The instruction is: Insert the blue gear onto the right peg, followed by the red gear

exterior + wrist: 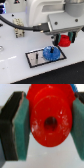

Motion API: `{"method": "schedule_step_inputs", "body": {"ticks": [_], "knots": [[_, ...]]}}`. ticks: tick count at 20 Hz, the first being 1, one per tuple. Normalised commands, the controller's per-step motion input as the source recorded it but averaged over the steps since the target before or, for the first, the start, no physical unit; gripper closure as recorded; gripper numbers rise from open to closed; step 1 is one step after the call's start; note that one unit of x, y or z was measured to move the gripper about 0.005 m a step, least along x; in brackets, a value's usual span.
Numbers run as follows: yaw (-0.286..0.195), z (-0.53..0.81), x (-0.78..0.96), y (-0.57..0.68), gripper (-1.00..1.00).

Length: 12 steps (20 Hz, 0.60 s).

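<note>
The blue gear (50,53) lies flat on the black-bordered white plate (34,58), toward the exterior view's right end; the right peg stands up through its centre hole. A thin dark pin (37,55) stands on the plate's other half. My gripper (64,40) hangs just above and beyond the plate's right end, shut on the red gear (64,40). The wrist view shows the red gear (51,121) filling the frame, its dark hub hole facing the camera, clamped between teal pads (23,125).
A small white and dark fixture (18,29) stands at the back on the exterior view's left. Dark cables (12,23) trail from the arm over the white table (15,70).
</note>
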Motion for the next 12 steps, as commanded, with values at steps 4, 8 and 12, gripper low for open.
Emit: {"method": "schedule_step_inputs", "body": {"ticks": [4, 8, 12], "knots": [[0.0, -0.08, 0.09, -0.16, 1.0], [0.0, -0.08, 0.08, -0.14, 1.0], [0.0, -0.07, 0.06, -0.08, 1.0]]}}
